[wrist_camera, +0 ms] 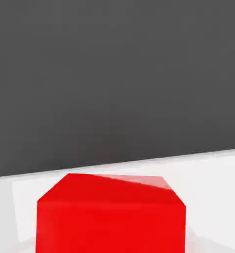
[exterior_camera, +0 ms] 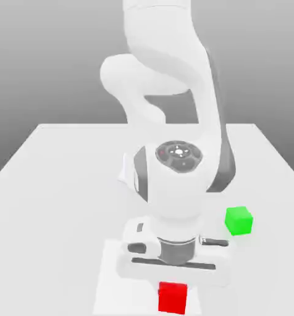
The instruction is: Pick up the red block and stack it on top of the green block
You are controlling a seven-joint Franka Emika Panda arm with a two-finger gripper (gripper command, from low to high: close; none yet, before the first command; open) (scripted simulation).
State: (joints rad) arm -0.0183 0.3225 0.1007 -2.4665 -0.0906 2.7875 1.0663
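White table beneath; my gripper sits over the red block, grip perhaps closed, unclear; green block nearby.

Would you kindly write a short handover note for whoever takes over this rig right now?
Gripper: the hand sits low over the red block; whether the fingers are open or shut cannot be told from these views.
Red block: at the near edge of the table, just below the hand in the exterior view; it looms large in the hand view.
Green block: alone on the table, toward the exterior view's right and farther back than the red one.
Done: the arm is over the red block.
Left: confirm the grasp, lift, carry to the green block, stack, release.
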